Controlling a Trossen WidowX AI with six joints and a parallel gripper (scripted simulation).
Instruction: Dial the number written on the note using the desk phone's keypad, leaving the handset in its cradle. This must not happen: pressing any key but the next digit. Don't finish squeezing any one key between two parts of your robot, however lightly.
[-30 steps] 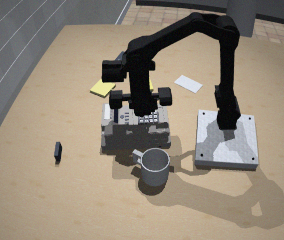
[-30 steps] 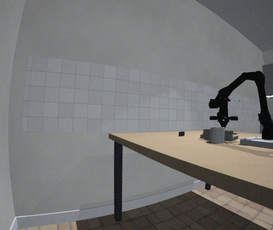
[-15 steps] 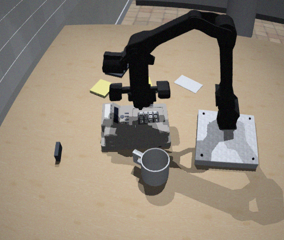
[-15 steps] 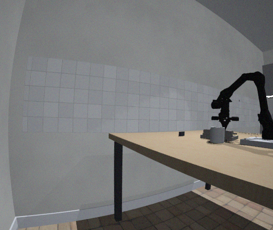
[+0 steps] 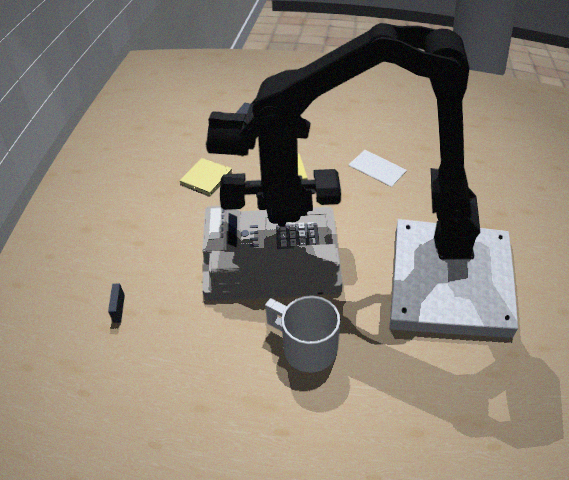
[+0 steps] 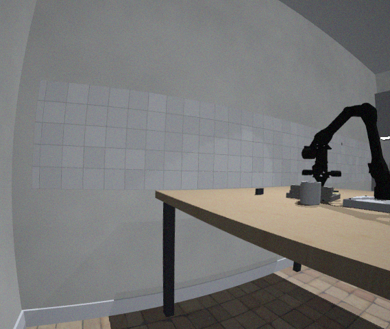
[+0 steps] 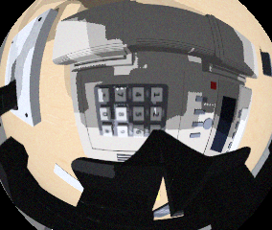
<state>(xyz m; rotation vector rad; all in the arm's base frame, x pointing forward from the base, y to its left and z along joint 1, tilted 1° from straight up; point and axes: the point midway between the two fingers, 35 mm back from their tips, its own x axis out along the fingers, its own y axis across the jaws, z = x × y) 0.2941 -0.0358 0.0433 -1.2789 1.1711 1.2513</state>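
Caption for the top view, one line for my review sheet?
Black arm's closed jaws poised over the grey desk phone's keypad, handset in its cradle, grey mug in front, yellow notepad behind.
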